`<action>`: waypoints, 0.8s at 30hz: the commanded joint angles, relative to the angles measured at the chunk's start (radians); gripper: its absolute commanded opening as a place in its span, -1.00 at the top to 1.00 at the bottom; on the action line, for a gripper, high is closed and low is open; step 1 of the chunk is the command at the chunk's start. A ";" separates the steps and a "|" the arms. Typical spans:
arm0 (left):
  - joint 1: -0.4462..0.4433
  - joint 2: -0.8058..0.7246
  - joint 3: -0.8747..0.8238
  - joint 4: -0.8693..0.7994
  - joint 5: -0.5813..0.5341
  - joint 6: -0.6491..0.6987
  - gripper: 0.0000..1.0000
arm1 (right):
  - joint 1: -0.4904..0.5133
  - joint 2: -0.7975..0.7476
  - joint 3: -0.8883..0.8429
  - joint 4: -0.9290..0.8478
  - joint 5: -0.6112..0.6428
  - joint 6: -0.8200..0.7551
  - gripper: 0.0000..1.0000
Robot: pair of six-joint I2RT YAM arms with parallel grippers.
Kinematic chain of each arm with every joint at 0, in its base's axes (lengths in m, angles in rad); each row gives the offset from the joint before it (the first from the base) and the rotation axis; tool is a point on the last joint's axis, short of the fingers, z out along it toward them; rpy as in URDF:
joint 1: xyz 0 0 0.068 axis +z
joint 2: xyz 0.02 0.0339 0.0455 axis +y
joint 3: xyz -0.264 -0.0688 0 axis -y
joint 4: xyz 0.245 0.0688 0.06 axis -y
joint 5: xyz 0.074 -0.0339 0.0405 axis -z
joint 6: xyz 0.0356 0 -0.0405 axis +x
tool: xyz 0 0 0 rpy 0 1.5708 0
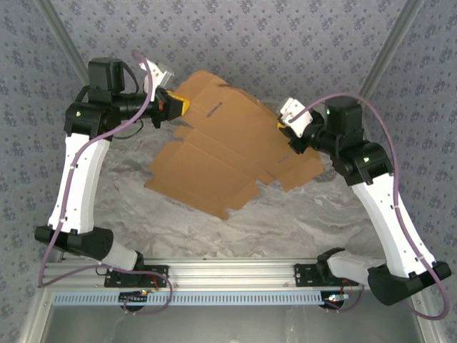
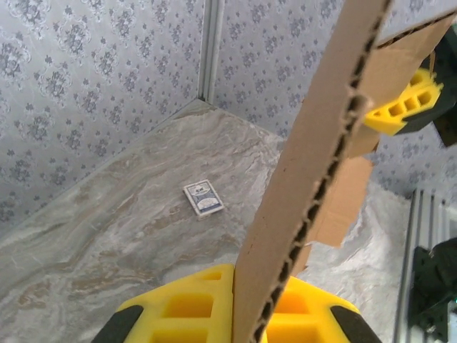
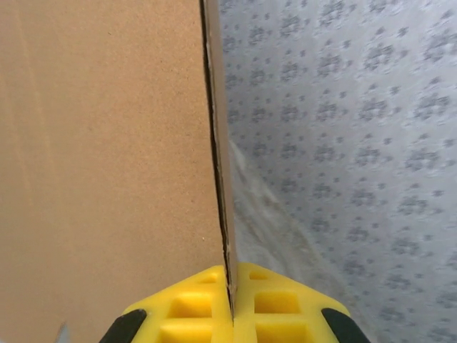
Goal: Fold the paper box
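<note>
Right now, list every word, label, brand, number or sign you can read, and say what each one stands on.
No text can be read.
paper box: plain brown cardboard, no print visible.
small card on the table: dark blue pattern inside a white border, too small to read.
wall covering: repeating ornament, no letters.
</note>
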 commanded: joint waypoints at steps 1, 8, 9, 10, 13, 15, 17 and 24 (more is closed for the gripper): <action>0.002 -0.050 -0.048 0.143 0.036 -0.186 0.90 | 0.080 -0.038 -0.098 0.212 0.254 -0.059 1.00; 0.002 -0.038 -0.086 0.186 -0.002 -0.297 0.92 | 0.209 -0.023 -0.203 0.405 0.524 -0.171 1.00; 0.002 -0.034 -0.087 0.188 -0.004 -0.307 0.92 | 0.223 -0.017 -0.212 0.424 0.554 -0.189 1.00; 0.002 -0.030 -0.088 0.189 -0.005 -0.314 0.92 | 0.236 -0.009 -0.227 0.455 0.590 -0.206 1.00; 0.002 -0.021 -0.090 0.194 -0.013 -0.326 0.93 | 0.270 0.004 -0.275 0.545 0.668 -0.252 1.00; 0.002 -0.014 -0.088 0.192 -0.026 -0.333 0.94 | 0.289 0.010 -0.302 0.612 0.707 -0.292 1.00; 0.004 -0.008 -0.085 0.185 -0.036 -0.334 0.95 | 0.302 0.016 -0.367 0.675 0.740 -0.330 1.00; 0.013 -0.001 -0.110 0.175 -0.081 -0.336 0.97 | 0.320 0.031 -0.474 0.833 0.768 -0.416 1.00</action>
